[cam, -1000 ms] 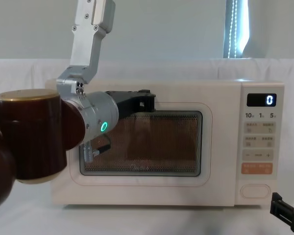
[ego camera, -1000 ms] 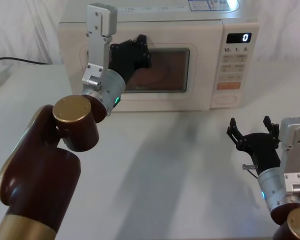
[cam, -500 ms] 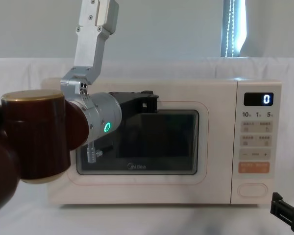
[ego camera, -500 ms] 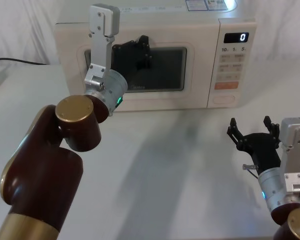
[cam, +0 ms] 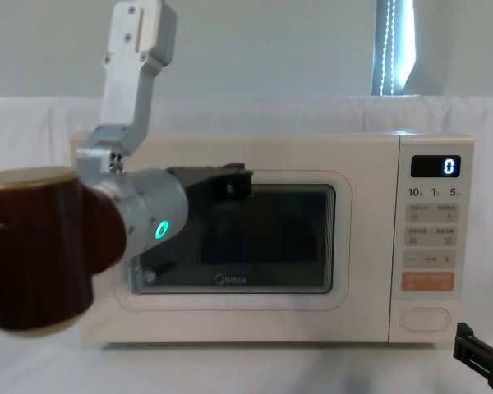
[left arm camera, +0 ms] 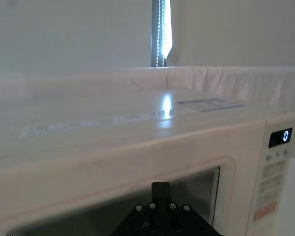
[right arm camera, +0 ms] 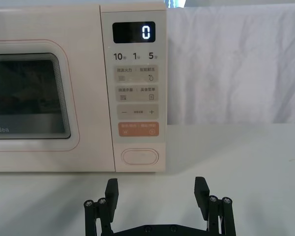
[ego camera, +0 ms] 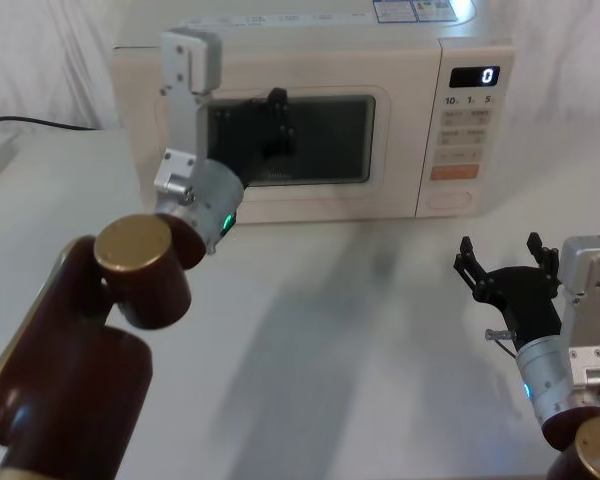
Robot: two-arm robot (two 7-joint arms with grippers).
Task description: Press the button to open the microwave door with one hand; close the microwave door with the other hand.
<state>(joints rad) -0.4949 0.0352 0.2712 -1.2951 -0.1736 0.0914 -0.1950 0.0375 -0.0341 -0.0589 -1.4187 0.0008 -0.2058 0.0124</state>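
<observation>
- The microwave [ego camera: 310, 120] is sitting at the back of the white desk [ego camera: 330, 340], facing the robot.
- Its door [cam: 238, 238] is lying flush with the front, shut, with the dark window [right arm camera: 27, 96] and the small logo under it in the chest view.
- The left tool [ego camera: 272, 125] is reaching out in front of the door's upper left part, black against the window; whether it is touching the door cannot be told.
- The left tool is clenched, its fingers closed together.
- A green ring light [cam: 160, 230] is glowing on the left wrist.
- The panel [right arm camera: 133, 93] is standing to the right of the door, its display [right arm camera: 133, 32] showing 0.
- The button [right arm camera: 139, 156] is sitting at the bottom of the panel, just under the orange key [right arm camera: 138, 129], with nothing touching it.
- The right tool [ego camera: 507, 272] is hanging low over the desk at the right, well apart from the microwave and pointing toward the panel.
- The right tool is released, its two fingers [right arm camera: 111, 189] standing wide apart and gripping nothing.
</observation>
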